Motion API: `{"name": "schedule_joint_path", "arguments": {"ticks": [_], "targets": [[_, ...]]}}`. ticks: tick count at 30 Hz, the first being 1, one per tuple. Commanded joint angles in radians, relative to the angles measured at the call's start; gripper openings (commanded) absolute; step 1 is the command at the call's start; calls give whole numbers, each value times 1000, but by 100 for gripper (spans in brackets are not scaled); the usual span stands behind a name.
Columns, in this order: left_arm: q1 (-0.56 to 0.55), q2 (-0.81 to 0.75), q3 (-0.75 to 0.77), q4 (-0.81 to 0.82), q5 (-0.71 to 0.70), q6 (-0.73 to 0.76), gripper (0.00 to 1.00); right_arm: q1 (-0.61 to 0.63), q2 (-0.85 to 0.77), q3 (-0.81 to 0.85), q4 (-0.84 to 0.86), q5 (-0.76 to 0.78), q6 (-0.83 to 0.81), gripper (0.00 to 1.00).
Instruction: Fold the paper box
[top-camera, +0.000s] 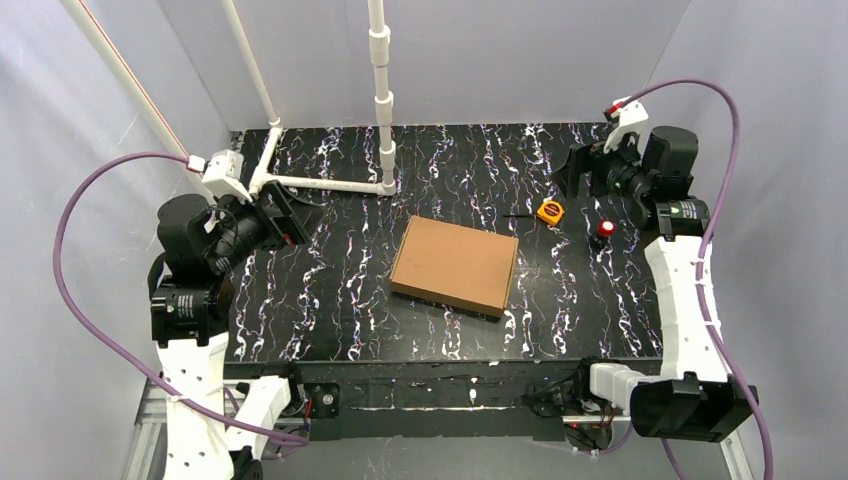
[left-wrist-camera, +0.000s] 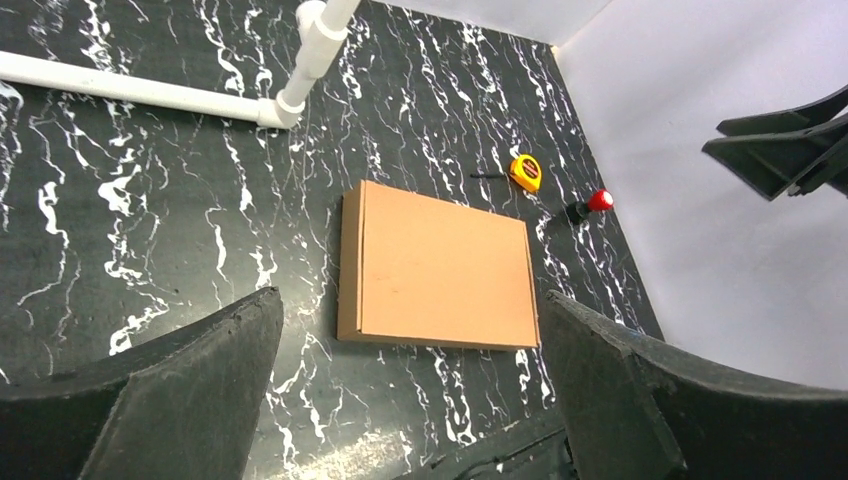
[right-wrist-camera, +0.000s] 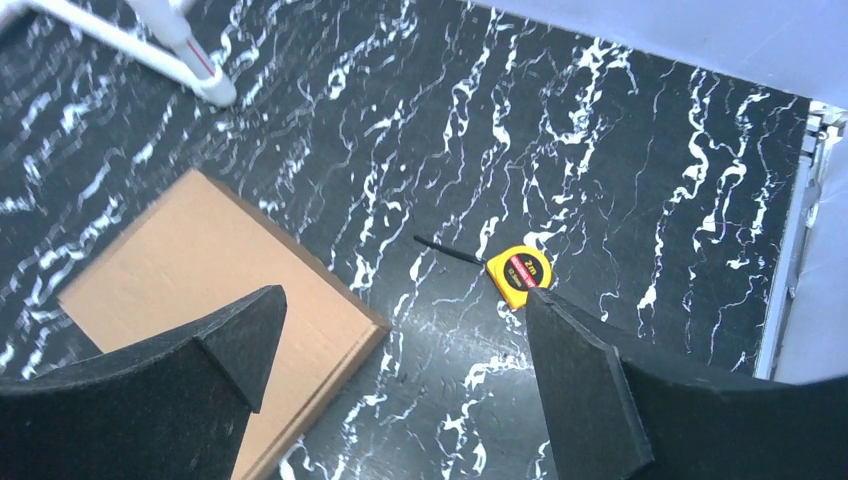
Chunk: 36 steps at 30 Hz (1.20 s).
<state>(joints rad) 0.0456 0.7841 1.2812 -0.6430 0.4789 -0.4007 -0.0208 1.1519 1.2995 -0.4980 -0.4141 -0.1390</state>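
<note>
The paper box (top-camera: 455, 265) is brown cardboard, folded shut into a flat closed box, lying in the middle of the black marbled table. It also shows in the left wrist view (left-wrist-camera: 440, 268) and the right wrist view (right-wrist-camera: 200, 275). My left gripper (top-camera: 290, 215) is open and empty, raised at the table's left side, well apart from the box. My right gripper (top-camera: 572, 170) is open and empty, raised at the far right. In the left wrist view the left gripper (left-wrist-camera: 410, 310) is wide open with the box ahead of it; in the right wrist view the right gripper (right-wrist-camera: 405, 305) is wide open.
A small orange tape measure (top-camera: 549, 211) lies right of the box's far corner, also in the right wrist view (right-wrist-camera: 518, 274). A red-capped black object (top-camera: 605, 231) stands beside it. A white pipe frame (top-camera: 330, 182) stands at the back left.
</note>
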Motion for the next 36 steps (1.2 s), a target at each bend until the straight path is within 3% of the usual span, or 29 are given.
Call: {"name": "schedule_joint_path", "arguments": {"ticks": [1, 6, 21, 36], "targets": [[0, -1, 10, -29, 71, -2, 98, -7, -66, 103, -7, 58, 133, 98], [1, -8, -4, -17, 85, -13, 98, -10, -104, 141, -50, 126, 133, 98], [1, -45, -71, 24, 107, -47, 98, -46, -136, 123, -53, -51, 133, 99], [0, -63, -123, 37, 103, -37, 98, -65, -138, 83, -28, -37, 133, 98]]}}
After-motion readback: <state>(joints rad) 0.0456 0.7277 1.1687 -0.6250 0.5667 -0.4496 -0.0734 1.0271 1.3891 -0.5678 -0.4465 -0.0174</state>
